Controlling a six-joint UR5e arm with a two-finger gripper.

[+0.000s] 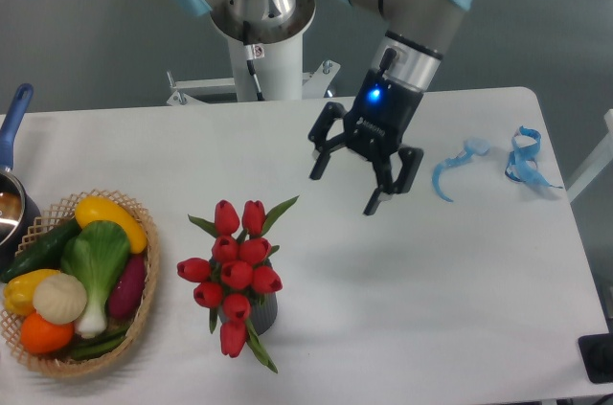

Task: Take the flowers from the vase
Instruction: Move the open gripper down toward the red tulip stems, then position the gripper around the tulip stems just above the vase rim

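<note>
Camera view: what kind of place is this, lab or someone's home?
Most likely a robot lab or test cell. The arm stands on a white pedestal behind a plain white table, which holds staged props: tulips in a vase and a basket of vegetables. Grey floor.

flowers [235,274] were red, green-leaved | vase [263,310] dark grey | tool [345,190] black | table [402,309] white

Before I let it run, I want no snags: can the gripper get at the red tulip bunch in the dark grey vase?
Probably yes. The gripper is open, above and right of the red tulip bunch, with only bare white table between. The wicker basket of vegetables sits clear on the left.
</note>
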